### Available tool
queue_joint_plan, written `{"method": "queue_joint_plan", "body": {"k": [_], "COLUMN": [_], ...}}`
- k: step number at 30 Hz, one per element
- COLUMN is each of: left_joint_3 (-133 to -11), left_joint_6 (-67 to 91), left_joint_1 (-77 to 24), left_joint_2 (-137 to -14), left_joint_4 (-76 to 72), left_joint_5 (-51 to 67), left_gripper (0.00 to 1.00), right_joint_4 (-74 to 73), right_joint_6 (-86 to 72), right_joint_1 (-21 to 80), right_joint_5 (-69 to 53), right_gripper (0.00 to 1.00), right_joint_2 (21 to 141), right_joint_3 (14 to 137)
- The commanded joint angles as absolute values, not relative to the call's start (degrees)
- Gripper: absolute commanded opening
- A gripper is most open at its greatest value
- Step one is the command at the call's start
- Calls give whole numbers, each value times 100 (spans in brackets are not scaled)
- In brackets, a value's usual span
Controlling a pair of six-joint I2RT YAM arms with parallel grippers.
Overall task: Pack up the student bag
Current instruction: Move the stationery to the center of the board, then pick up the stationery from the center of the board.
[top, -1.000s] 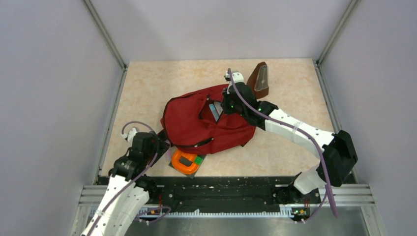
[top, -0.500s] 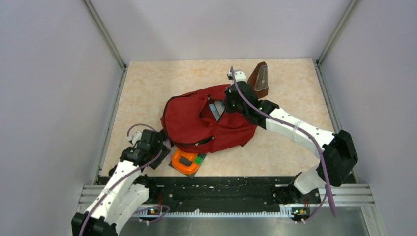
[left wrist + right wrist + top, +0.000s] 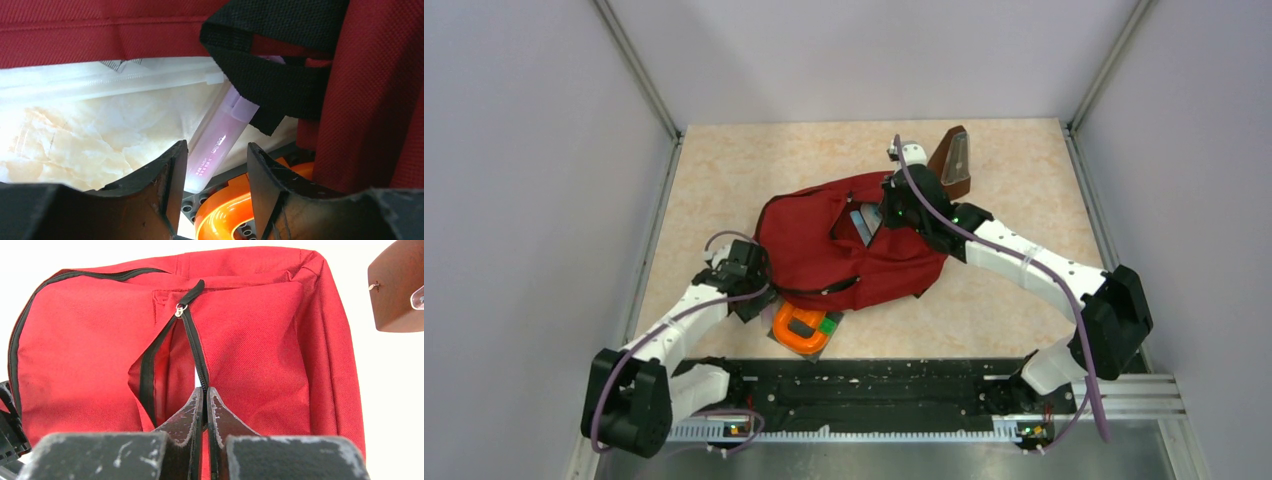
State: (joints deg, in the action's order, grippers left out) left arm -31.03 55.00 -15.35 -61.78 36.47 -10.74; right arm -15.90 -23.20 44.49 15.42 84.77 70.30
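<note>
The student bag (image 3: 844,250) lies flat in the middle of the counter (image 3: 724,170) in the overhead view, red fabric up. Its black zipper (image 3: 192,340) is parted into a slit at the centre. Through that slit I can see something flat, pale blue and white (image 3: 861,222), inside the bag; I cannot tell what it is.

My right hand (image 3: 205,395) sits at the slit's right side, its fingers pressed almost together on the zipper edge of the bag. My left hand (image 3: 215,150) is at the bag's lower left corner, fingers spread apart either side of a pale purple pen (image 3: 215,142) that lies on the counter with its far end tucked under a black strap (image 3: 270,75).

Just below the bag, an orange ring-shaped object (image 3: 800,328) rests on a dark studded plate (image 3: 200,202). A brown metronome (image 3: 952,162) stands at the bag's upper right.
</note>
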Motion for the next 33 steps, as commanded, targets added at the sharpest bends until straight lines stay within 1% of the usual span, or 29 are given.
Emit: {"method": "queue_joint_plan", "body": {"k": [1, 3, 5, 11, 14, 17, 22, 28, 30, 33], "left_joint_3": [-3334, -3302, -3245, -2674, -2404, -2185, -2364, -2652, -2725, -3040], "left_joint_6": [5161, 5189, 5316, 5595, 5666, 5576, 5278, 4687, 4503, 4264], "left_joint_1": [-1512, -1511, -1492, -1130, -1108, -1107, -1107, -1104, -1107, -1107], "left_joint_2": [-6394, -6483, -6415, -5303, -4973, -4972, -4993, -5165, -5402, -5984], "left_joint_4": [3441, 3557, 3798, 3979, 3959, 3573, 3365, 3040, 2820, 3001], "left_joint_5": [-1151, -1244, -1503, -1732, -1638, -1246, -1135, -1092, -933, -849], "left_gripper": [51, 51, 48, 42, 41, 41, 47, 62, 65, 67], "right_joint_4": [-1406, -1423, -1419, -1420, -1407, -1399, -1386, -1386, -1388, -1400], "right_joint_6": [-2306, -2296, -2294, -2291, -2320, -2374, -2473, -2490, -2491, -2498], "right_joint_1": [4357, 4359, 4357, 4351, 4350, 4351, 4351, 4350, 4351, 4348], "right_joint_5": [1699, 1681, 1670, 1647, 1600, 1506, 1345, 1252, 1207, 1144], "right_gripper": [0, 0, 0, 0, 0, 0, 0, 0, 0, 0], "right_joint_2": [8189, 8213, 8226, 8244, 8258, 8278, 8309, 8386, 8422, 8482], "right_joint_3": [7288, 7320, 7346, 7330, 7334, 7300, 7248, 7276, 7292, 7338]}}
